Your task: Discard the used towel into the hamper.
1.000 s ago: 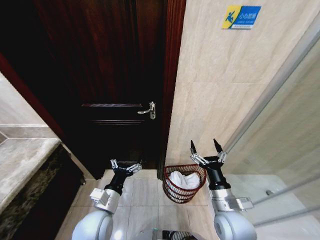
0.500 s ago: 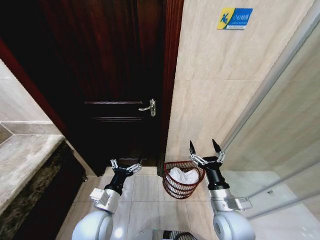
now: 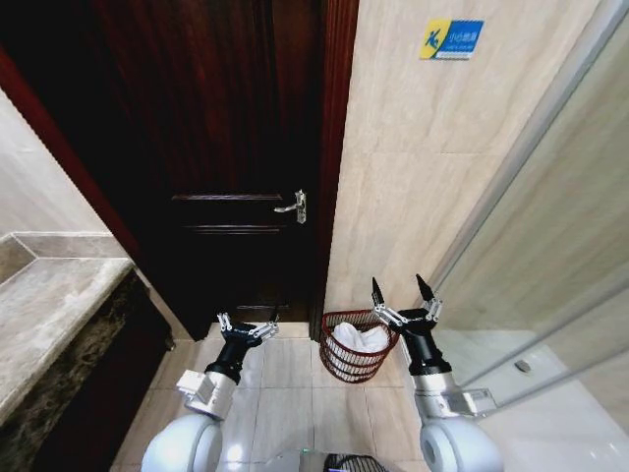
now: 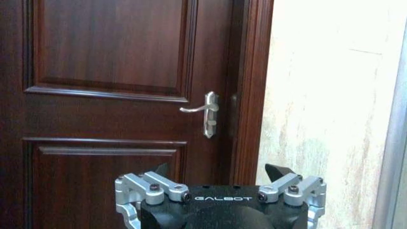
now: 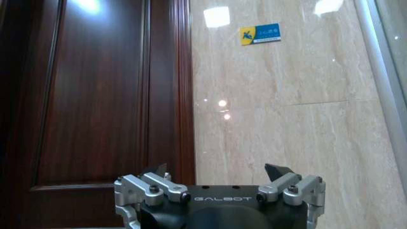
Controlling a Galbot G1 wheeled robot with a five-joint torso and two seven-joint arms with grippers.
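Towel (image 3: 360,337) in hamper (image 3: 355,368), on floor by door (image 3: 226,147) frame.
Left hand (image 3: 246,326) open, low before door; right hand (image 3: 404,288) open, empty, raised just right of hamper. View has drawn back since earlier; both hands hold the same pose.

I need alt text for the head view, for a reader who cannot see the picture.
A white towel lies in the hamper, which stands on the tiled floor beside a dark wooden door. The left gripper and right gripper are raised, open and empty.
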